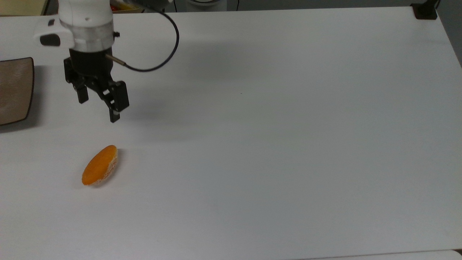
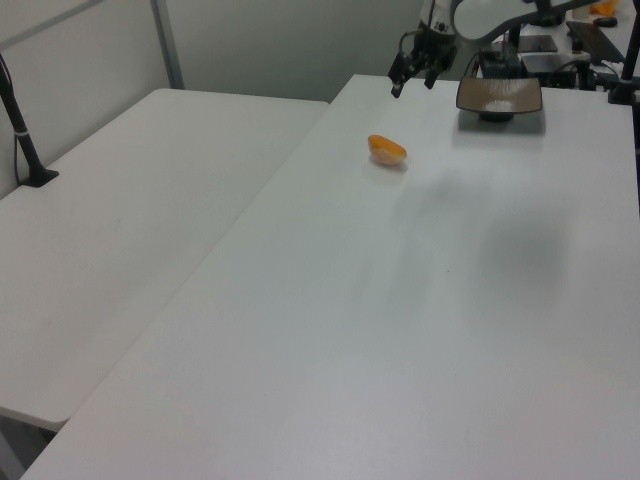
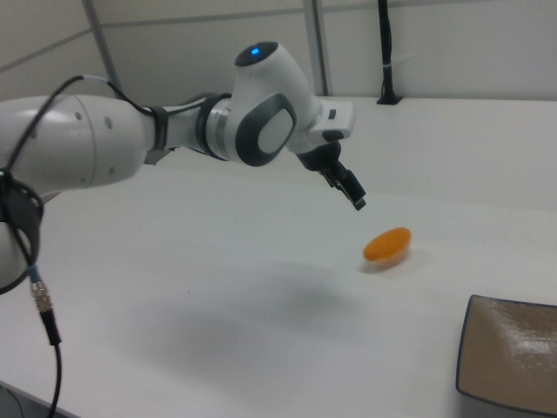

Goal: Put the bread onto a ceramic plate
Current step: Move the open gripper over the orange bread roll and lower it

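The bread (image 1: 100, 165) is a small orange oval bun with a pale crumbly edge, lying on the white table at the top view's lower left; it shows too in the left view (image 2: 387, 150) and the right view (image 3: 387, 246). The brown ceramic plate (image 1: 14, 90) with a dark rim sits bare at the top view's left edge (image 2: 499, 95) (image 3: 509, 353). My gripper (image 1: 98, 108) hangs open above the table between plate and bread, apart from both, with nothing between its fingers (image 2: 411, 85) (image 3: 352, 193).
A black cable (image 1: 169, 47) loops off the white wrist. A black clamp (image 1: 425, 11) sits at the table's corner in the top view's upper right. A second white table (image 2: 120, 220) with a black post (image 2: 25, 140) adjoins in the left view's left.
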You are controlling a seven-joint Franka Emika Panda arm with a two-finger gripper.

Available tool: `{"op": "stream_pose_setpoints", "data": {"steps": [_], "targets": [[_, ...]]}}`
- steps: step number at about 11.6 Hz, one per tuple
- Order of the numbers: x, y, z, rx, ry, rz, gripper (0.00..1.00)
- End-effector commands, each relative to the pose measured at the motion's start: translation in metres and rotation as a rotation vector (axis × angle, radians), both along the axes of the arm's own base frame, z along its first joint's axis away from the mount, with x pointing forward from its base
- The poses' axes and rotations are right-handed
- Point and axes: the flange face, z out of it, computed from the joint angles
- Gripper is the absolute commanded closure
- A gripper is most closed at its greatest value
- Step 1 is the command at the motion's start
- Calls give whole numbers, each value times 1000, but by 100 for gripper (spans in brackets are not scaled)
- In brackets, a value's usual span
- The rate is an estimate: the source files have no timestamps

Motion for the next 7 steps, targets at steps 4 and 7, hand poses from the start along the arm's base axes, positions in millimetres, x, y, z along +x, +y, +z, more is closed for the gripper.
{"op": "stream_pose_setpoints", "data": {"steps": [4, 7], "targets": [[49, -8, -60, -56, -81, -18, 0], [58, -7, -90, -69, -96, -6, 0]]}}
